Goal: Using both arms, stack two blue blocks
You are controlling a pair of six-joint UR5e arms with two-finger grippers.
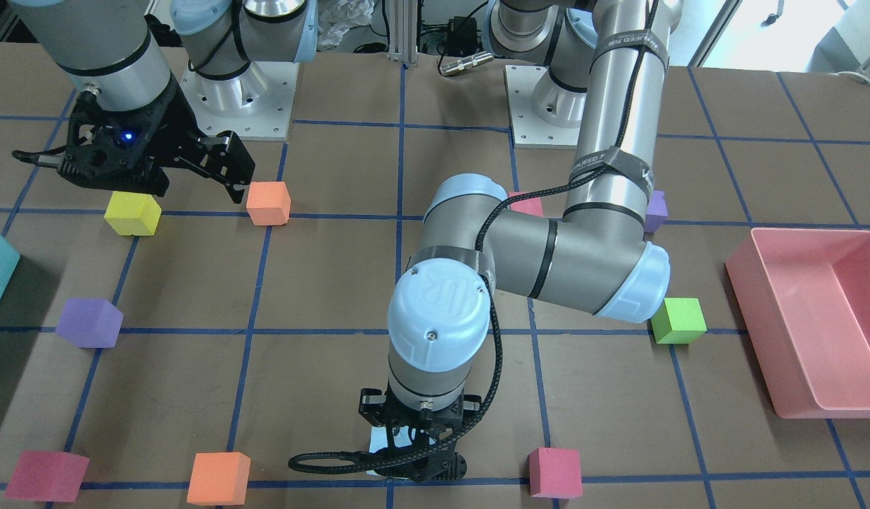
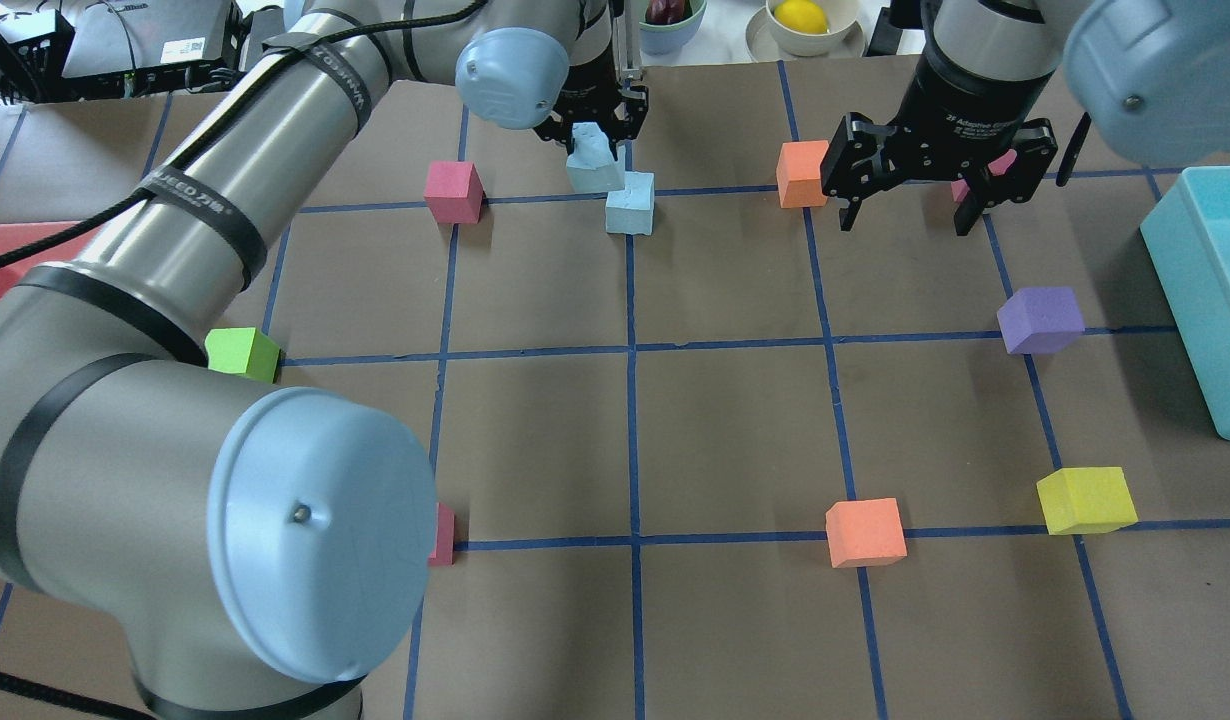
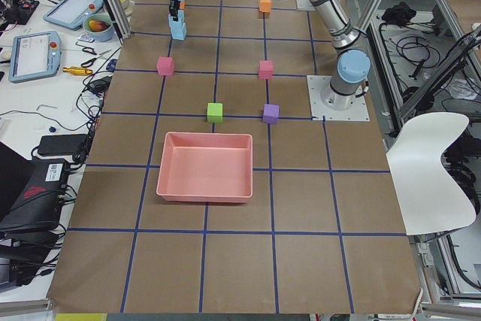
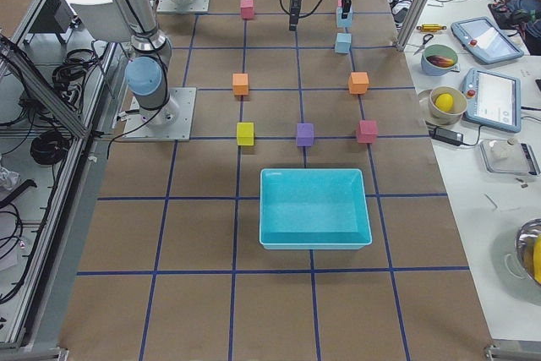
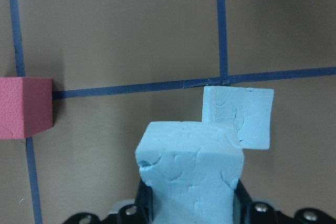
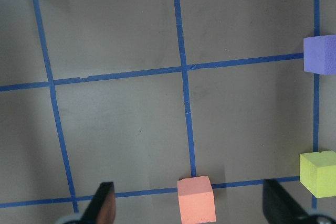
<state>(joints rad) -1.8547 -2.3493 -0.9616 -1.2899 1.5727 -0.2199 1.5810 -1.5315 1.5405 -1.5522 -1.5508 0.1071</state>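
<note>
My left gripper (image 2: 593, 128) reaches to the far middle of the table and is shut on one pale blue block (image 2: 593, 162), held a little above the table. In the left wrist view this block (image 5: 191, 169) sits between the fingers. The second blue block (image 2: 630, 204) lies on the table just right of it, and ahead and to the right in the left wrist view (image 5: 239, 116). My right gripper (image 2: 910, 205) is open and empty, hovering right of them. Its fingers (image 6: 102, 205) show wide apart in the right wrist view.
An orange cube (image 2: 801, 173) and a pink cube (image 2: 453, 191) flank the blue blocks. Purple (image 2: 1040, 320), yellow (image 2: 1085, 500), orange (image 2: 865, 532) and green (image 2: 242, 352) cubes lie around. A teal bin (image 2: 1215, 300) stands at the right edge, a pink bin (image 1: 810, 325) at the left end.
</note>
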